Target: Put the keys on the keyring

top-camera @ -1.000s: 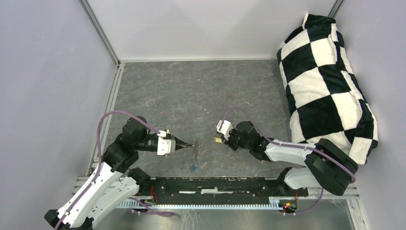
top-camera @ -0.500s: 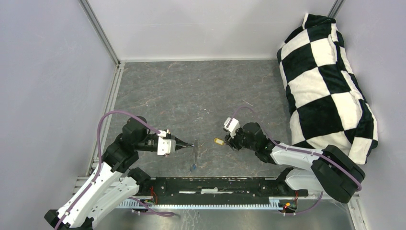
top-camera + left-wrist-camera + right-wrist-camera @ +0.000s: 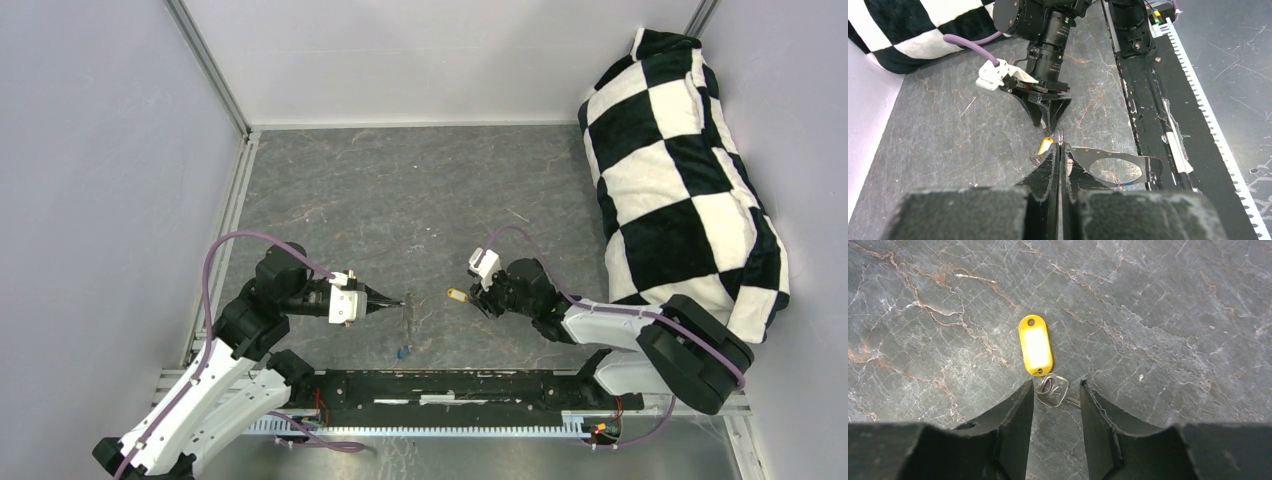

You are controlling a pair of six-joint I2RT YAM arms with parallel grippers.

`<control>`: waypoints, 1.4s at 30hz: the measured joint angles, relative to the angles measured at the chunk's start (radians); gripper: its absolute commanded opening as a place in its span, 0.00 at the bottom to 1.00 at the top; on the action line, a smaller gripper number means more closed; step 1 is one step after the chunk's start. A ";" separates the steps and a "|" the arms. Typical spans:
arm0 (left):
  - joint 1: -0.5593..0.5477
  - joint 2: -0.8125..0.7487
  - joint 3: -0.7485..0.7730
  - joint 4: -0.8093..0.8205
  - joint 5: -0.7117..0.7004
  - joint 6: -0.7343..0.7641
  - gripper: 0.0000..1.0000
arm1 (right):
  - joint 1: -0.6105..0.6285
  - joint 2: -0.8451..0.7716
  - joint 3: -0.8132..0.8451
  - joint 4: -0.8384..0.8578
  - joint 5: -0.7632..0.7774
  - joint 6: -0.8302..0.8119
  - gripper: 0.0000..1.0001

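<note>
The table (image 3: 400, 180) is dark grey stone with pale veins, boxed in by plain white walls (image 3: 100, 150). A black-and-white checked cushion (image 3: 680, 160) lies along its right side.

From above, the left gripper (image 3: 400, 302) meets the thin keyring (image 3: 407, 318) near the front middle, and the blue key (image 3: 402, 350) lies just below it. The left wrist camera makes this clearer: the left gripper (image 3: 1060, 150) is pinched tight on one end of the keyring (image 3: 1149, 167), a flat grey loop reaching out to the side.

The right gripper (image 3: 468, 297) sits low over the yellow key (image 3: 456, 295). Only the right wrist camera shows the right gripper (image 3: 1056, 386) parted narrowly. The yellow key (image 3: 1035, 345) lies flat on the table, its silver head between the fingers (image 3: 1018, 410) with no clear grip.
</note>
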 measured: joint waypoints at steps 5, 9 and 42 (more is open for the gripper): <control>0.000 0.000 0.000 0.000 -0.001 0.000 0.02 | 0.000 0.040 0.000 0.021 -0.019 0.001 0.39; 0.000 0.000 0.000 0.000 -0.001 0.000 0.02 | 0.000 0.058 0.000 0.022 -0.022 -0.006 0.35; 0.000 -0.008 0.000 -0.003 -0.002 0.000 0.02 | 0.026 0.096 0.037 0.000 -0.096 -0.213 0.14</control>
